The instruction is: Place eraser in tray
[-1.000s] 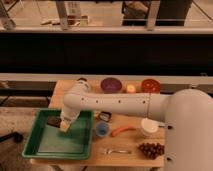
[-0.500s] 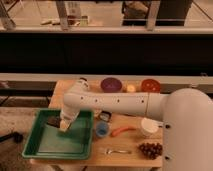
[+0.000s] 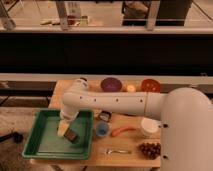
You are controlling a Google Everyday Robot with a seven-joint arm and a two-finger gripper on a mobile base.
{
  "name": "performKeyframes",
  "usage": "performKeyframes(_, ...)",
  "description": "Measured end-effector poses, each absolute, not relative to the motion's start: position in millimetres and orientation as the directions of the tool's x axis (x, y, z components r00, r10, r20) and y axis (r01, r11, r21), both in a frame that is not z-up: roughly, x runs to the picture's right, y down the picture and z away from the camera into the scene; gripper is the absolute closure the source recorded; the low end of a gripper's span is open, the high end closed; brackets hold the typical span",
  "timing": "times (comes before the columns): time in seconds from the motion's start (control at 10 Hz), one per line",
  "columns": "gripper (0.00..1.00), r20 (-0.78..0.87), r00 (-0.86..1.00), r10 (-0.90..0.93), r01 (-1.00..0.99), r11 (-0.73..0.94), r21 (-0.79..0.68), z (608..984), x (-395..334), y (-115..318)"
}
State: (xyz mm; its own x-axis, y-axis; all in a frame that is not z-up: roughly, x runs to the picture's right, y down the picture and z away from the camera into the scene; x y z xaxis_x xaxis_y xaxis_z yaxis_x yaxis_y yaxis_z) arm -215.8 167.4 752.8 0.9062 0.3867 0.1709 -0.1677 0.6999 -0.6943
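The green tray sits at the table's front left. My gripper hangs from the white arm and points down over the tray, well above its flat bottom. The eraser, a small dark block, is in the tray below the gripper tip, on its lower right side. I cannot tell whether the gripper still touches it.
A blue cup stands just right of the tray, with a small dark square item behind it. A purple bowl, a yellow item and a red bowl stand at the back. An orange carrot, a white cup, a fork and grapes lie at the right.
The gripper has stayed at the same height above the tray. The dark eraser now shows at its lower right near the tray bottom.
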Motion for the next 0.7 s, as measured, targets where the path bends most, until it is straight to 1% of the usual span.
performKeyframes(0.3, 0.2, 0.173, 0.912, 0.372, -0.162, 0.713, -0.682, 754.6, -218.5, 162.6)
performKeyframes(0.7, 0.2, 0.175, 0.932, 0.318, -0.13, 0.742, -0.657, 748.3, -232.1, 144.6)
